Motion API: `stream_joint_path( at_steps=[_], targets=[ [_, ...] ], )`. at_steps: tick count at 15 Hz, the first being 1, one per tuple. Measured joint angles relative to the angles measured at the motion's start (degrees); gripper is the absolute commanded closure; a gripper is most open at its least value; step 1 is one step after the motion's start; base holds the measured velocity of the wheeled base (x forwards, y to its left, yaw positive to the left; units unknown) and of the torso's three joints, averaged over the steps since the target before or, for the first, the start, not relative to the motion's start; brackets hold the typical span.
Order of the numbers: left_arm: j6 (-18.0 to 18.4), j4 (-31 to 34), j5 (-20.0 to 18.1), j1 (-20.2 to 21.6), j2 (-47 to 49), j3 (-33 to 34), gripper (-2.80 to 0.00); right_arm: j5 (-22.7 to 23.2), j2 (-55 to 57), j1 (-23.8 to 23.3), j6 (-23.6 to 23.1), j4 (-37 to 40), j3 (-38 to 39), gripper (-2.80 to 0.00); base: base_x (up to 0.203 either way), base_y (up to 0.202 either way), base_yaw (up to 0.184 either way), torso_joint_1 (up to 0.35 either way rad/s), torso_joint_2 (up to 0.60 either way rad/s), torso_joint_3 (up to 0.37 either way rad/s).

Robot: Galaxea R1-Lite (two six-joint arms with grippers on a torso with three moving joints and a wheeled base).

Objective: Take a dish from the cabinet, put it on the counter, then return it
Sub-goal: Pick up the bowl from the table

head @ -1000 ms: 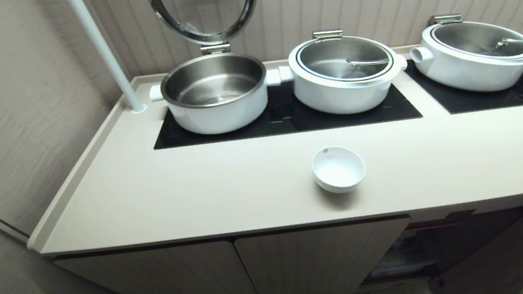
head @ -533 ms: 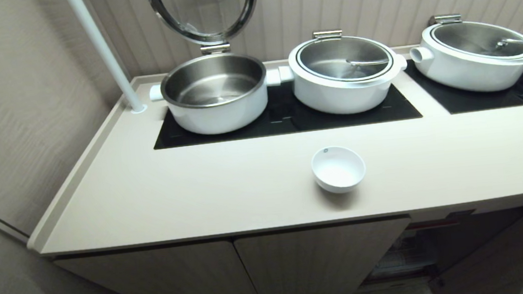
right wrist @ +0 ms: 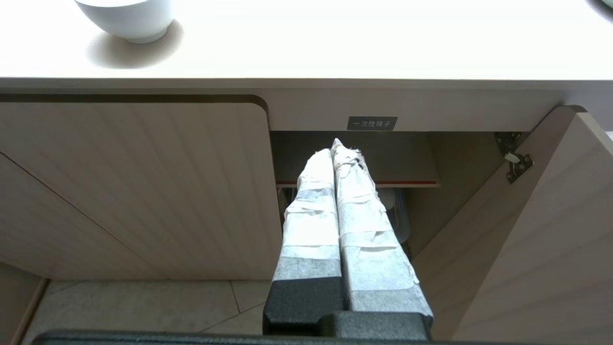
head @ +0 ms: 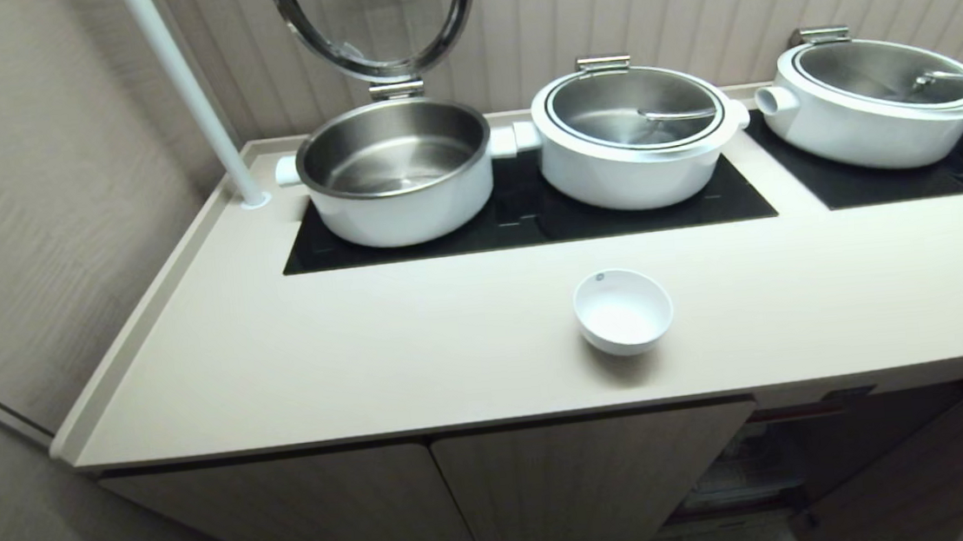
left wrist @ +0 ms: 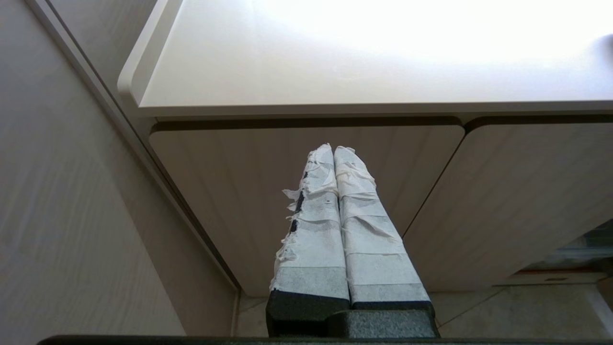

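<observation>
Two grippers sitting low, holding nothing | left gripper (left wrist: 334,152) closed, facing shut doors | bowl (head: 623,310) resting upright on counter (head: 366,350) | right gripper (right wrist: 337,148) closed, facing open cabinet (right wrist: 431,158) | risk: approaching with closed fingers, knocking bowl off counter edge

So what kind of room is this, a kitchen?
Probably a buffet serving counter, like in a canteen or hotel. Big white-and-steel pots sit on black warming panels set into a long counter, with a small bowl on top and a cabinet below.
</observation>
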Motion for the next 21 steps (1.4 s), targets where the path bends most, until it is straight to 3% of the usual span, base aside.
stream_joint_path(
  at_steps=[21],
  targets=[
    [0.00, 0.00, 0.02, 0.00, 0.00, 0.00, 0.00, -0.02, 0.00, 0.00, -0.39, 0.03, 0.02, 0.00, 0.000, 0.000, 0.000, 0.000, 0.00, 0.000]
  ],
)
